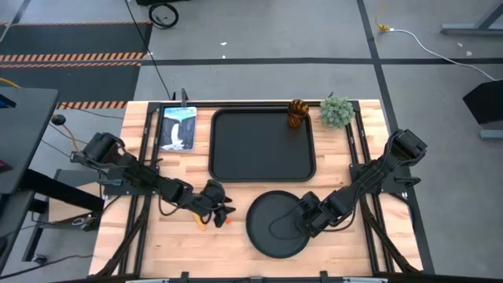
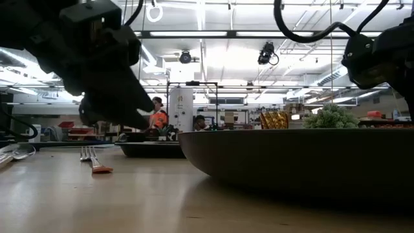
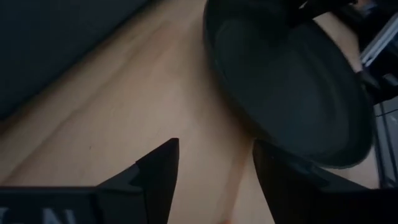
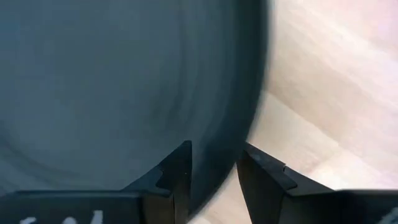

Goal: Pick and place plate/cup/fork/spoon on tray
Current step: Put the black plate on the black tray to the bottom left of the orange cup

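Note:
The round black plate [image 1: 277, 224] lies on the table near its near edge, in front of the black tray [image 1: 262, 149]. My right gripper [image 1: 309, 218] is open at the plate's right rim [image 4: 249, 112], one finger over the plate's inside and one outside it. I cannot tell that either finger touches. The amber cup [image 1: 297, 114] stands in the tray's far right corner. My left gripper [image 1: 225, 211] is open and empty, low over the table just left of the plate. The fork [image 2: 90, 158] and the spoon [image 2: 16, 154] lie on the table by it, and orange handles [image 1: 222, 221] show beside it.
A small green plant [image 1: 338, 112] stands at the far right, beside the tray. A blue-and-white card [image 1: 178, 127] lies to the left of the tray. In the low view people and shelves show in the room beyond the table.

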